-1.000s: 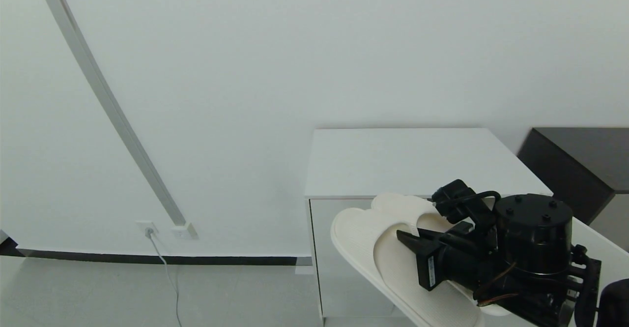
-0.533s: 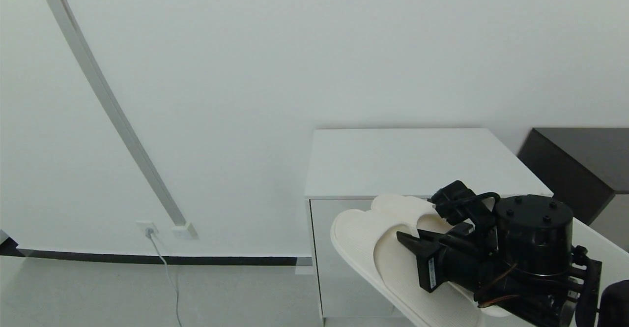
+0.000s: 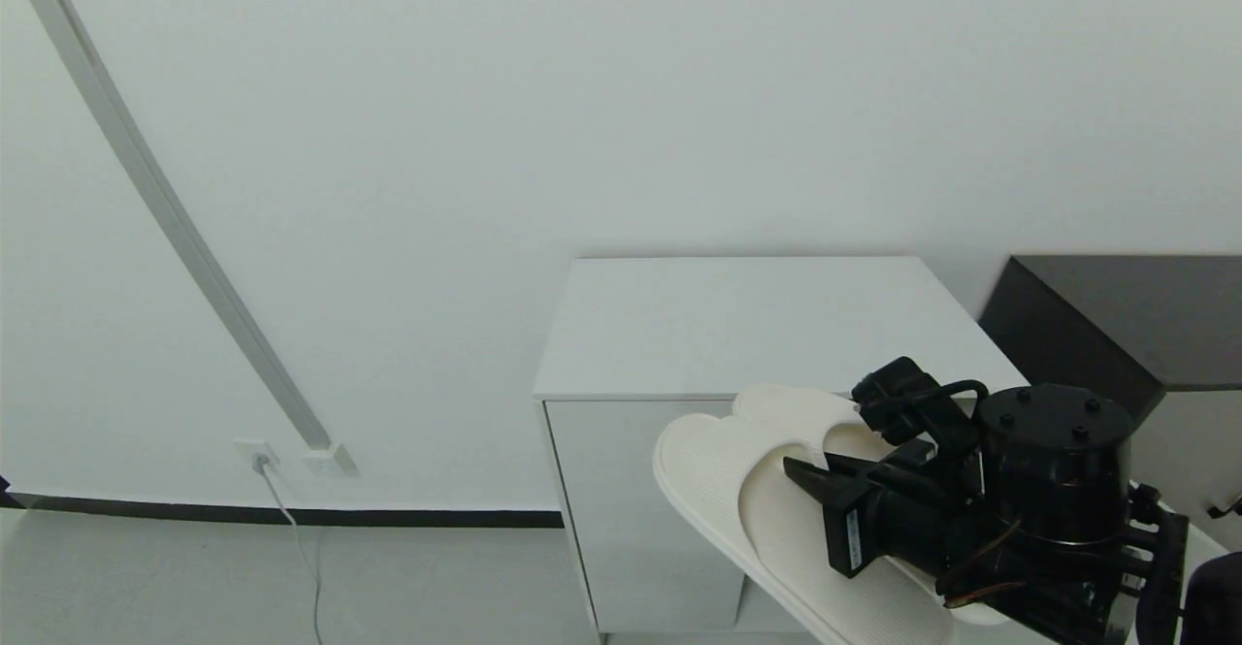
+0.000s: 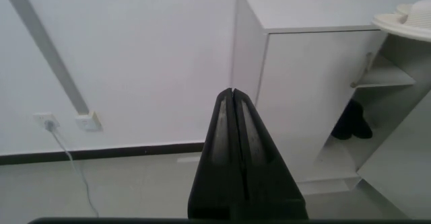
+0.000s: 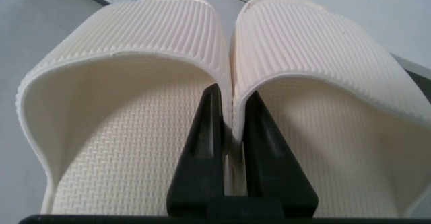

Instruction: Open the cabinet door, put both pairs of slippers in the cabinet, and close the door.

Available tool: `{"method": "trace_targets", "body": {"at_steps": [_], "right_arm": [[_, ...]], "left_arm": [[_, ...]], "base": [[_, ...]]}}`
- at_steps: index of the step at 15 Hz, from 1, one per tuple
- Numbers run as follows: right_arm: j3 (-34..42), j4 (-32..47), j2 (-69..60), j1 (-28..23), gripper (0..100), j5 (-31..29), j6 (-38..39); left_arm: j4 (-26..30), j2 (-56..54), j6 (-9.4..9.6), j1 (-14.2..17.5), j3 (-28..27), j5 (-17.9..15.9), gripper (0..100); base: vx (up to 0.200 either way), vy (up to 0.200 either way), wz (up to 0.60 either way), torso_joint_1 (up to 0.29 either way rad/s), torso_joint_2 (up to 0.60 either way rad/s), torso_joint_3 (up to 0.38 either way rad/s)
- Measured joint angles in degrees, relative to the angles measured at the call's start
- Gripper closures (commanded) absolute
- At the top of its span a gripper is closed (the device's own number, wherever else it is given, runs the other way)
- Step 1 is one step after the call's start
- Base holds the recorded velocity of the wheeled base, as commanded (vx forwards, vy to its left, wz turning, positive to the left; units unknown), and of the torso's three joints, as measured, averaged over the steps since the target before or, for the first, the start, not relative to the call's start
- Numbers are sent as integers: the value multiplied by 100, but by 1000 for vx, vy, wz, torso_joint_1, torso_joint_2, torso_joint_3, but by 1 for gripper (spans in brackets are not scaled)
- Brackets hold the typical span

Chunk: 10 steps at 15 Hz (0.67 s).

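The right hand (image 5: 232, 104) is clenched on one pair of white slippers (image 5: 135, 123), two of them pinched side by side and held up in the air near the one white cabinet (image 3: 737, 325). The left hand (image 4: 233, 97) is squeezed tight on nothing, and past it the cabinet stands open, with one shelf (image 4: 384, 76) and some dark shoes (image 4: 351, 122) inside. I think the putting-in step is on, so next the slippers must go into the open part and be let go.
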Motion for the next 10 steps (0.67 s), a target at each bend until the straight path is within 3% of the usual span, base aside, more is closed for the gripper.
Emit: {"method": "trace_targets", "body": {"at_steps": [10], "right_arm": [[9, -9, -54, 0, 100, 5, 0]], "left_arm": [[-2, 0, 1, 0, 2, 2, 100]], "base": [[0, -200, 0, 1, 3, 1]]}}
